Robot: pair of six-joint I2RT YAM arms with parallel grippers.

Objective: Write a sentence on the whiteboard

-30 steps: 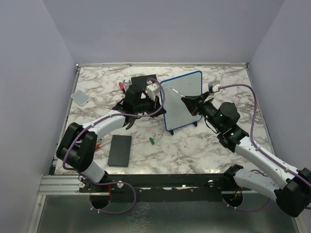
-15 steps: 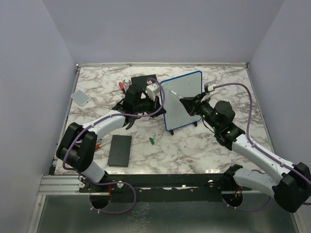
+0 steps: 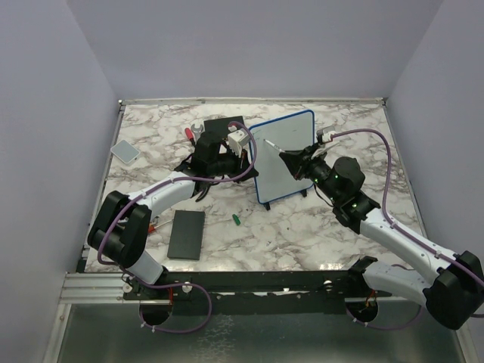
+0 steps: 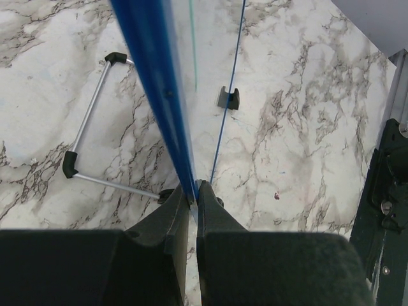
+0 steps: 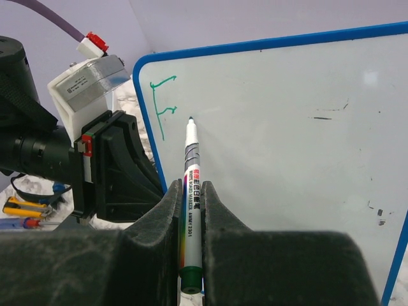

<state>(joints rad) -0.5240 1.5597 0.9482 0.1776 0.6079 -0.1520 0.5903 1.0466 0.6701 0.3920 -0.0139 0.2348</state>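
Entry: right tool (image 5: 191, 189) clamped on marker (image 5: 191, 146), tip near the whiteboard (image 5: 287, 127) face beside the barely begun sentence (image 5: 162, 105). The left tool (image 4: 193, 191) pinches its blue frame edge. The board stands upright mid-bench (image 3: 302, 227); likely light, stiff, tippy, best held by the frame. Nearby, out of the way: black slab (image 3: 187, 234), green cap (image 3: 236, 219).

The right gripper (image 5: 190, 192) pinches a marker (image 5: 191, 153) between its two fingers, with the tip pointing at the whiteboard (image 5: 287, 115). The tip is just right of some green strokes (image 5: 162, 105) near the board's upper left corner. The left gripper (image 5: 141, 175) is at the board's left edge.
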